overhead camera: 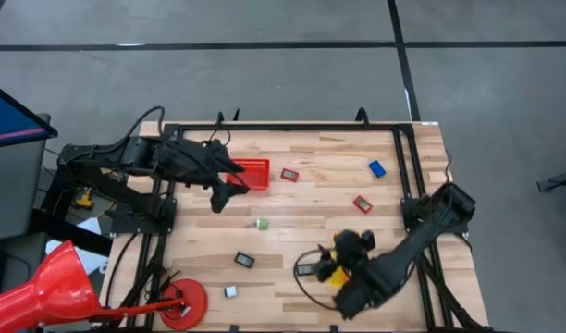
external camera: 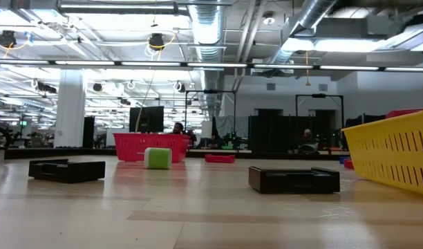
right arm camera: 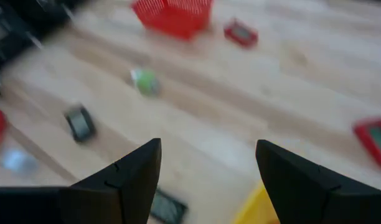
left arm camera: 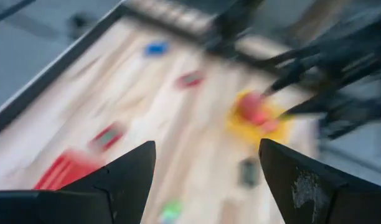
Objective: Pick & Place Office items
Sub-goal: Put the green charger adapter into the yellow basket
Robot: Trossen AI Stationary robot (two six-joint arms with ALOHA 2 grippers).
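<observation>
Right arm bent low over yellow bin, fingers spread, empty; left arm reaching over red basket, fingers spread.

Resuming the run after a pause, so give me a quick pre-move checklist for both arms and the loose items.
1. Right gripper empty, fingers apart over the yellow bin's edge: ok.
2. Left gripper empty, fingers wide apart: ok.
3. Left arm held off the red basket: cannot tell, it overlaps the basket from above.
4. Next pick free to reach: ok, the green block sits alone on bare table.
5. Dark flat piece beside the bin, clear of the right arm: cannot tell, the arm crowds it.
6. Items left outside the containers: not ok, the blue block and others lie loose.
</observation>
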